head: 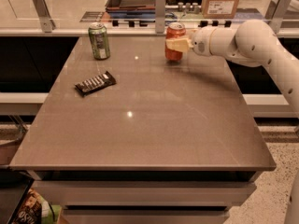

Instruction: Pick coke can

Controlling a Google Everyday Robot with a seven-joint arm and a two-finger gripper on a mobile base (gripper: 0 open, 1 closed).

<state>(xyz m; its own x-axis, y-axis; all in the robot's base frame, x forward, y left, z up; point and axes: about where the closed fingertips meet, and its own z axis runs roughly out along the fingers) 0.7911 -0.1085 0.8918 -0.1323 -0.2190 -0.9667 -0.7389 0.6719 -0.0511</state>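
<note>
My arm (252,38) is smooth white rounded shells with small dark holes; the gripper (172,45), clasped on the coke can (174,55), has pale-yellow fingers (180,45).

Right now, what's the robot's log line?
hand: back of table, right of middle, shut on coke can | green can: back left, upright | candy bar: left, flat

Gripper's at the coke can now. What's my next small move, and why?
Probably lift straight up slightly: the gripper, at the table's far edge, has its fingers closed around the upright coke can, and the green can stands well clear.
</note>
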